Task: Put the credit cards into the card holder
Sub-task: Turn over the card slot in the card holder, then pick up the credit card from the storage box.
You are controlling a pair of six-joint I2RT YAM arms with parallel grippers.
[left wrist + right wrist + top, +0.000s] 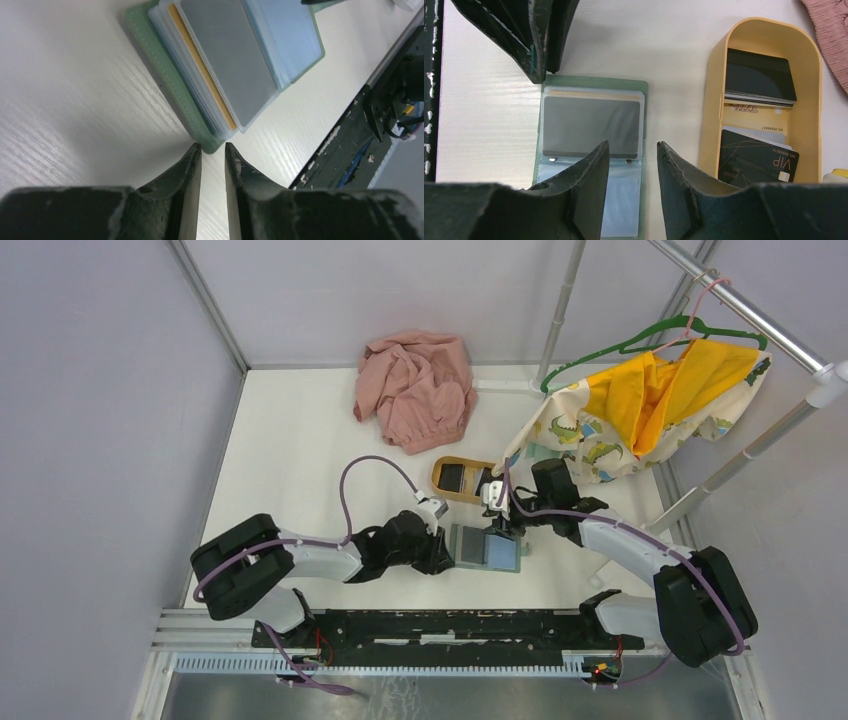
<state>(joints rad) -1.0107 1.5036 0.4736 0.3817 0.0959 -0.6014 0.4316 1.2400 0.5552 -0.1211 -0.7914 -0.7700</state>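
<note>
Open card holder [591,125] lies flat; credit cards [760,82] fill tray [711,105].

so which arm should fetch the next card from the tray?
Right. The right gripper is open, empty, beside the oval tan tray of black cards. The left gripper sits at the open green card holder's left edge.

Card holder [486,547] lies open before tray [447,490] apparently holding credit cards [759,82].

In the right wrist view, "VIP" was printed upside down on a black card [756,161] in the yellow tray [711,100]. A pale card [754,131] above it carried a small inverted "NO" serial, its digits too small to read reliably. Tiny print on a white card edge [744,107] was illegible.
</note>
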